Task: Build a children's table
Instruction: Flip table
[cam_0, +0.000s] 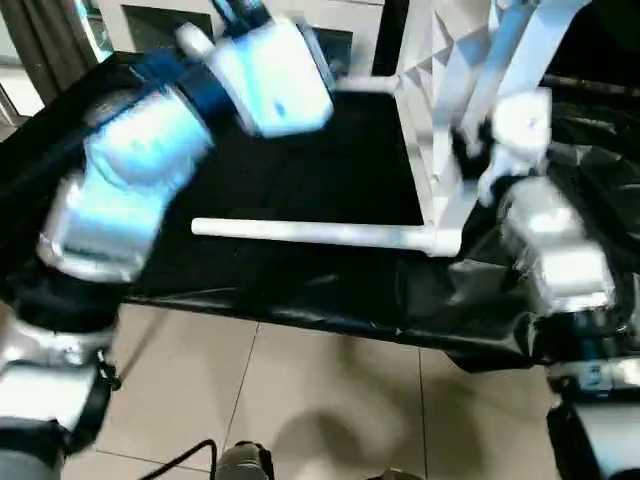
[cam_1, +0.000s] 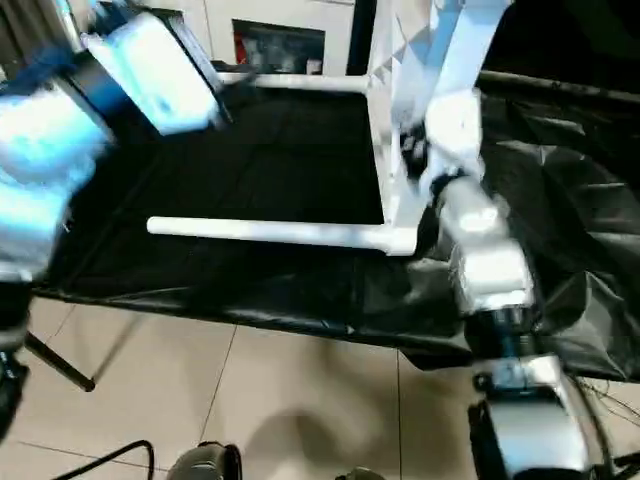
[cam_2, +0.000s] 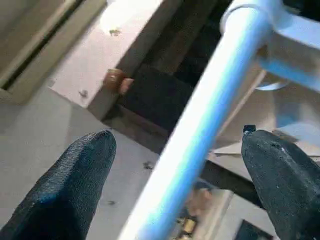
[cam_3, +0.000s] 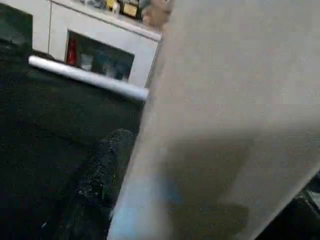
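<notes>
The table top (cam_0: 432, 120) stands on edge on the black-covered bench (cam_0: 300, 170), its upper part cut off. Two legs (cam_0: 320, 234) jut sideways. The left gripper (cam_2: 175, 165) gapes wide around another, higher up; the right gripper's (cam_3: 107, 185) grip is unreadable, mostly hidden by white plastic.

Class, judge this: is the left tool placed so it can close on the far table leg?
Probably no. The left tool is open with an upper leg running between its fingers.
</notes>
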